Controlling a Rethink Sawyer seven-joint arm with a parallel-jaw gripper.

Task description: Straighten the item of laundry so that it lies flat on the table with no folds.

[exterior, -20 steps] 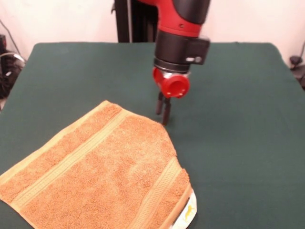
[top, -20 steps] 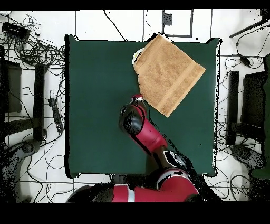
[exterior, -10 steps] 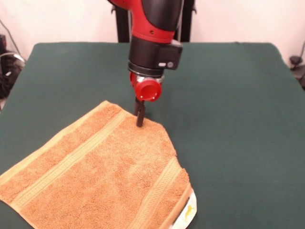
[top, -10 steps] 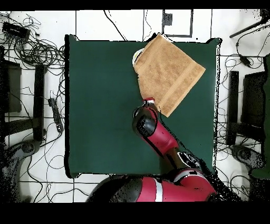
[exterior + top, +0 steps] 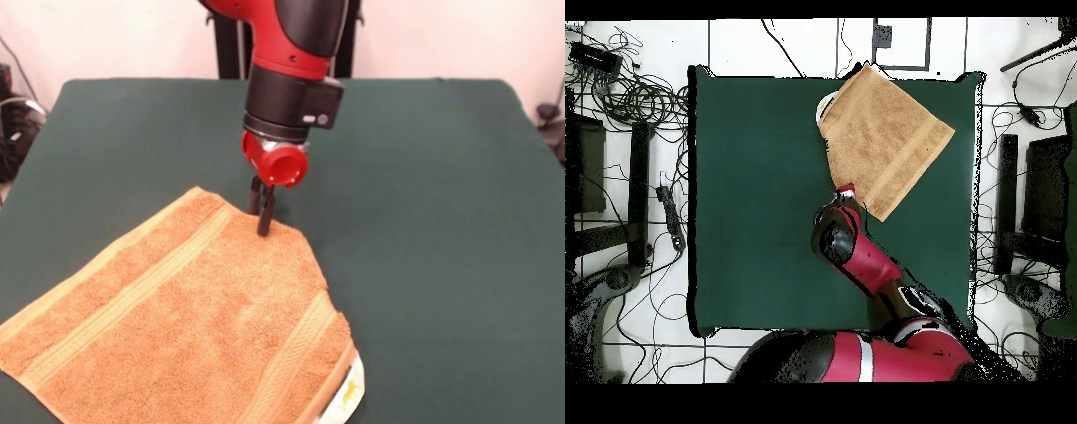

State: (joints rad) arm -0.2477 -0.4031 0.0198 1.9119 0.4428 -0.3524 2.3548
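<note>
The orange-tan towel lies at the table's near left in the front view. Its right side runs in a slanted folded edge, and a white tag peeks out under its near right corner. My gripper points down at a slant with its tips at the towel's far edge, by the top of that slanted edge. The fingers stand wide open, and the towel is not lifted. In the overhead view the towel lies at the table's top right, with the gripper at its lower left edge.
The towel's near edge hangs at the table's front border in the front view. Wide bare green cloth lies to the right of the towel and behind it. Cables and stands surround the table on the floor.
The arm swung from bare cloth right of the towel leftward onto the towel's far edge, then shifted slightly right. The towel has not visibly moved.
</note>
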